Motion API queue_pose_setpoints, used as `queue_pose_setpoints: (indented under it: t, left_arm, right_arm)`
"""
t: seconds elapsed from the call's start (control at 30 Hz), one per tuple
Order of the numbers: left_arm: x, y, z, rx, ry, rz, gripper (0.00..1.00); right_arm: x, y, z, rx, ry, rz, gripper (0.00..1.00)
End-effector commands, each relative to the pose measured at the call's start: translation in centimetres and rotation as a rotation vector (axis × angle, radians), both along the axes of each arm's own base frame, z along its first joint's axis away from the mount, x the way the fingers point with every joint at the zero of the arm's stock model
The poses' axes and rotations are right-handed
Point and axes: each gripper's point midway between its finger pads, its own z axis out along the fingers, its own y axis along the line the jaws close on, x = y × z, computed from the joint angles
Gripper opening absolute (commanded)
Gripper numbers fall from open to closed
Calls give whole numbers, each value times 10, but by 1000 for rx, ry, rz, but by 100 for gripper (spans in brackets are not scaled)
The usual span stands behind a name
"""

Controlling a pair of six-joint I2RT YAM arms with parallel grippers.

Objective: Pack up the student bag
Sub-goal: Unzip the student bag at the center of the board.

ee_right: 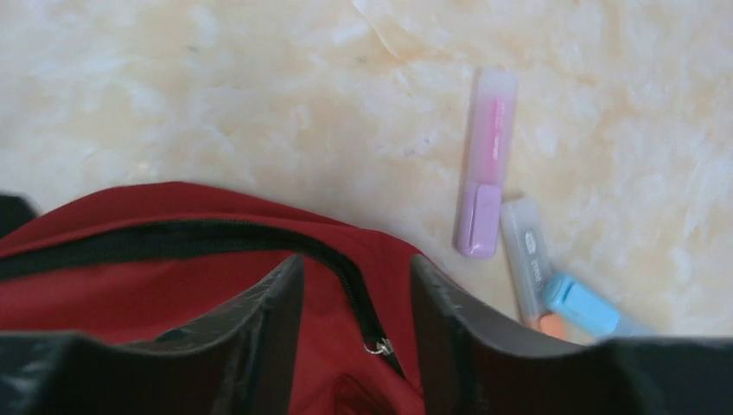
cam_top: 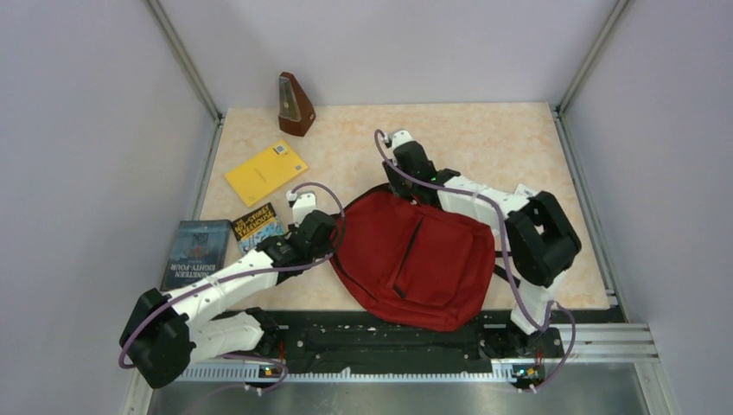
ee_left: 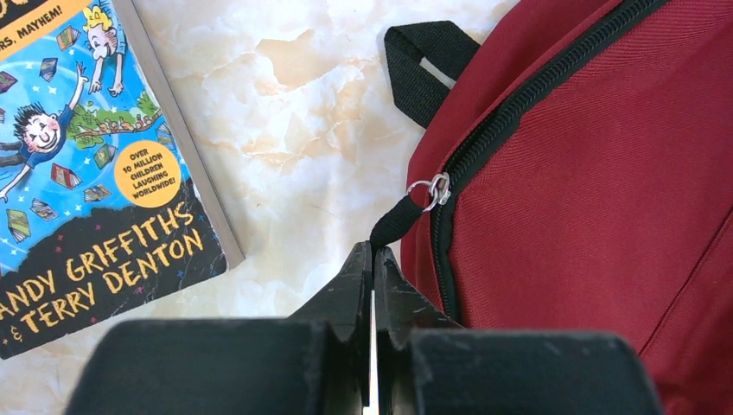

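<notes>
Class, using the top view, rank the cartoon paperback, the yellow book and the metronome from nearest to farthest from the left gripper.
Measured from the left gripper, at the student bag's left edge:
1. The cartoon paperback, just to its left.
2. The yellow book, farther back and left.
3. The metronome, farthest back.

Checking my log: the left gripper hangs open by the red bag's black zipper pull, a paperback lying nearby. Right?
No: the left gripper is shut on the black zipper pull of the red bag, not open, as the left wrist view shows. The paperback does lie nearby.
</notes>
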Motion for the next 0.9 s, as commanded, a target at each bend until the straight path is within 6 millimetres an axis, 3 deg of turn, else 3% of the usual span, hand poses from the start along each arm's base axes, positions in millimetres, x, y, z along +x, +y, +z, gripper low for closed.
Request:
queue_pose_setpoints:
  t: [0.0, 0.1, 0.23, 0.43, 0.7, 0.87]
  left_arm:
    - [5, -4, 9, -37, -45, -12, 0]
    - [4, -5, 8, -38, -45, -16, 0]
    - [4, -6, 6, -42, -42, -20, 0]
    - [4, -8, 5, -56, -43, -24, 0]
    - [3, -12, 4, -70, -41, -44, 0]
    - [2, -13, 5, -79, -45, -54, 0]
  right_arm:
    - [-12, 27, 86, 178, -132, 208, 62]
    - [-29, 43, 97, 248, -112, 317, 73]
    - [-42, 62, 96, 358, -28, 353, 75]
    - [-48, 84, 73, 547, 179, 113, 75]
    - [-76, 137, 58, 583, 237, 93, 79]
    - [-80, 151, 38, 571, 290, 75, 79]
